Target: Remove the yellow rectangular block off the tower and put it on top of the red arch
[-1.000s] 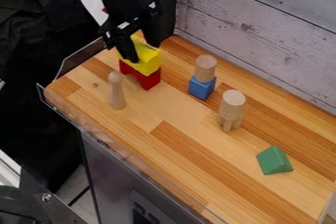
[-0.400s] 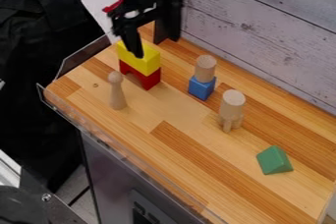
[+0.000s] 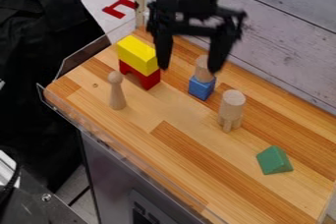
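We see wooden peg [image 3: 116, 91] upright on surface [image 3: 172, 112] | yellow block [image 3: 137, 54] lying atop red arch [image 3: 150, 79] | our gripper [image 3: 189, 68] hangs near them, fingers spread | blue block [image 3: 201, 88] under wooden cylinder [image 3: 201, 73], which one finger partly hides | thick wooden figure [image 3: 232, 107] standing | green wedge [image 3: 273, 160] farthest right

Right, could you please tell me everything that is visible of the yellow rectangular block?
The yellow rectangular block is a plain, smooth, solid-looking piece, perhaps painted wood, with straight edges and a brighter top face. It lies flat, long side down, on top of the red arch-shaped block, roughly lined up with it. No damage can be seen. The open black two-finger gripper hangs to its right in the picture, not holding it.
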You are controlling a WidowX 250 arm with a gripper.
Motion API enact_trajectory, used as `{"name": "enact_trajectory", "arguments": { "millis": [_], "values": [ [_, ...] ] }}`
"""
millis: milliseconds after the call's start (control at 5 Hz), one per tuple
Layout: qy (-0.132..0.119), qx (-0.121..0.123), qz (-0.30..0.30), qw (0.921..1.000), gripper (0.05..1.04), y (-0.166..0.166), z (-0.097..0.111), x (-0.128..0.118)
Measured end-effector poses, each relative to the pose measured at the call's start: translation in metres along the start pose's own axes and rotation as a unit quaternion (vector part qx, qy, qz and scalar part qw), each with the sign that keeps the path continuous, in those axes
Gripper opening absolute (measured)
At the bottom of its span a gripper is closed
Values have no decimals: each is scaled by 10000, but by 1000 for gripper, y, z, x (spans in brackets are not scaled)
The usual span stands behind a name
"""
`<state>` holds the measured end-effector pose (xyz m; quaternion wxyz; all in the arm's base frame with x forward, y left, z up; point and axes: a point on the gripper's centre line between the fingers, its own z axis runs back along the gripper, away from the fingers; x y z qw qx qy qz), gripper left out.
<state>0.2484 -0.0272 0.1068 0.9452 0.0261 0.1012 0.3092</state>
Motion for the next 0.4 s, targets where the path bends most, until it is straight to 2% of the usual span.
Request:
{"name": "enact_trajectory", "arguments": {
  "millis": [200,400],
  "values": [
    [-216,-240,-1027,9942,1001,-4,3,-13],
    [-589,-710,-1565,9834,1001,-20,1,-6]
  ]
}}
